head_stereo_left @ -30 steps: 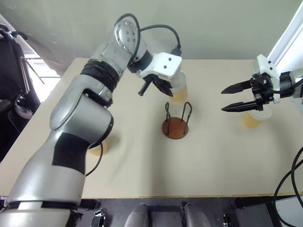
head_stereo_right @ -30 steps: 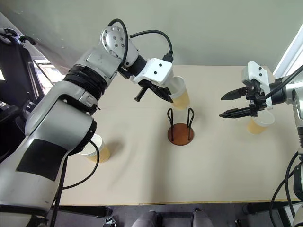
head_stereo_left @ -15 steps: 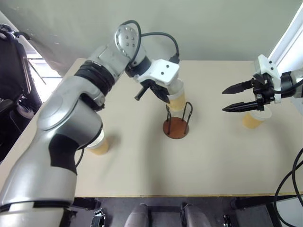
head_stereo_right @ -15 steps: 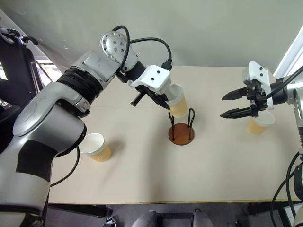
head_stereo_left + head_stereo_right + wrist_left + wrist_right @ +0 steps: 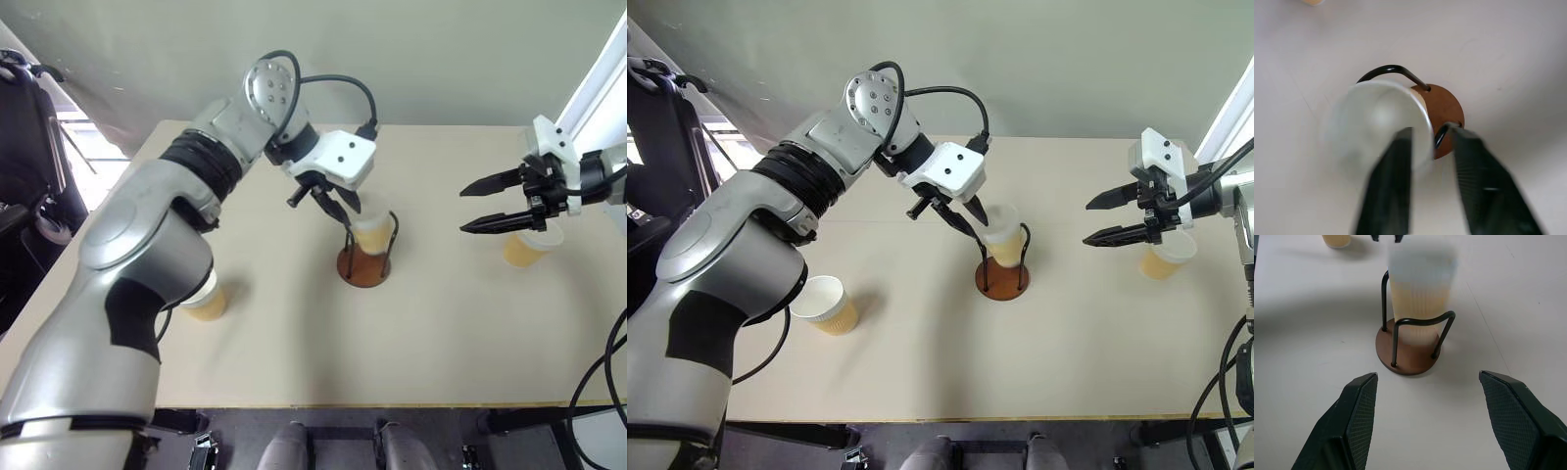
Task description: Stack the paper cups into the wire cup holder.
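Since the earlier frames, the left arm has swung the cup it carried from behind the wire cup holder (image 5: 364, 257) to directly over it, and the cup (image 5: 1003, 237) now sits blurred between the wire loops, apparently dropping in or just landed. On the beige table (image 5: 294, 343) the holder stands near the centre, its round brown base flat and its dark loops upright. The left gripper (image 5: 336, 203) hangs just above and behind the cup's rim, pointing steeply down; its two black fingers (image 5: 1386, 186) stand a little apart, one over the cup's white mouth and one outside the wall, so the hold looks loosened rather than clamped. The cup's long axis looks close to upright, mouth up. Well off to the right, the right gripper (image 5: 495, 203) hovers with its fingers spread wide and nothing between them, aimed toward the holder. A second cup (image 5: 532, 245) stands just below and behind those fingers, closer to this arm than to the other. A third cup (image 5: 826, 305) stands upright at the table's left side, near the left arm's elbow. The next pick probably falls to the right gripper, which would need to drop toward the cup beneath it.
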Robot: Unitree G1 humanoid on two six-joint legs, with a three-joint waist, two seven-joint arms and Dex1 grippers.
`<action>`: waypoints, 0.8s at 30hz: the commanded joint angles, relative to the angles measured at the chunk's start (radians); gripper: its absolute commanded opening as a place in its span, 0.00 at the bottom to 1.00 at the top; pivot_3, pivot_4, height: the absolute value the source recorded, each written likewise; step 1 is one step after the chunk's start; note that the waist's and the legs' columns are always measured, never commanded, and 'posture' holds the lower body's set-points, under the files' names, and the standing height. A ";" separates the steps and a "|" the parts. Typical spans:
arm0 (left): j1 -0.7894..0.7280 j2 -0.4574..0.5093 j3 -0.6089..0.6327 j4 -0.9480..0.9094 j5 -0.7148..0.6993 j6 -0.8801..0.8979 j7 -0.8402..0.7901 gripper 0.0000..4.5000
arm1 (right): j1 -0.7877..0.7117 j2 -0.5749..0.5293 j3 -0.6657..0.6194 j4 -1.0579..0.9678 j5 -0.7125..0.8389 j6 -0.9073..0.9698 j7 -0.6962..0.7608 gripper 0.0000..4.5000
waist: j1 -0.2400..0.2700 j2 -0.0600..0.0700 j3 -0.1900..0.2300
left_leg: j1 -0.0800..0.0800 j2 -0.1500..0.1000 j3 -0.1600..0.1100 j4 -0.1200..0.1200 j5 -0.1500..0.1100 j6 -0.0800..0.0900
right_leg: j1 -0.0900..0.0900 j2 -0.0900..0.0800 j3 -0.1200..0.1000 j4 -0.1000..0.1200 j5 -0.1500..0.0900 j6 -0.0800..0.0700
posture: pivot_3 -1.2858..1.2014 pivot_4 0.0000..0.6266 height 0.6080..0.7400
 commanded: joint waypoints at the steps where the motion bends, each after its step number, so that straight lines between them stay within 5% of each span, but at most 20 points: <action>1: -0.016 -0.001 0.038 -0.011 -0.022 0.006 -0.033 0.61 | -0.006 -0.022 -0.023 -0.023 -0.001 -0.004 -0.005 0.76 | 0.001 0.000 0.000 | 0.000 0.000 0.000 0.000 0.000 0.000 | 0.000 0.000 0.000 0.000 0.000 0.000 | 0.52 0.24 1.00; 6: -0.004 -0.027 0.137 -0.006 -0.066 0.071 -0.033 0.99 | -0.005 -0.019 -0.030 -0.002 -0.013 -0.008 -0.041 0.76 | 0.001 0.000 0.000 | 0.000 0.000 0.000 0.000 0.000 0.000 | 0.000 0.000 0.000 0.000 0.000 0.000 | 0.52 0.24 1.00; 15: 0.067 -0.015 0.348 -0.069 -0.144 0.290 -0.033 0.99 | -0.071 -0.071 0.040 0.309 -0.229 -0.270 -0.134 0.76 | 0.001 0.000 0.000 | 0.001 0.000 -0.001 -0.001 0.000 0.000 | 0.001 -0.001 0.000 -0.001 0.000 0.000 | 0.52 0.24 1.00; 24: 0.110 -0.015 0.410 -0.137 -0.133 0.352 -0.033 0.99 | -0.208 -0.084 0.160 0.674 -0.474 -0.577 -0.183 0.76 | 0.000 0.002 0.000 | 0.001 0.001 0.000 -0.002 0.000 0.001 | 0.001 -0.001 0.000 -0.003 0.002 0.003 | 0.52 0.24 1.00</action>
